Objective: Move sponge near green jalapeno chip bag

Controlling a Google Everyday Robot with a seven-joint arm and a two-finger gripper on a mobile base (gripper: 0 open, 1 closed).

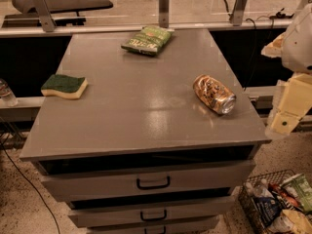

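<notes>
The sponge [64, 86], dark green top over pale yellow foam, lies at the left edge of the grey cabinet top [146, 96]. The green jalapeno chip bag [147, 39] lies flat near the far edge, a little right of the middle. My gripper [291, 101] hangs at the right edge of the view, beyond the cabinet's right side and far from both the sponge and the bag. It holds nothing that I can see.
A crushed orange-gold soda can [213, 94] lies on its side on the right part of the top. Drawers with black handles [153, 183] face front. A wire basket of snack bags [278, 206] sits on the floor at lower right. A rail with metal posts [164, 8] runs behind.
</notes>
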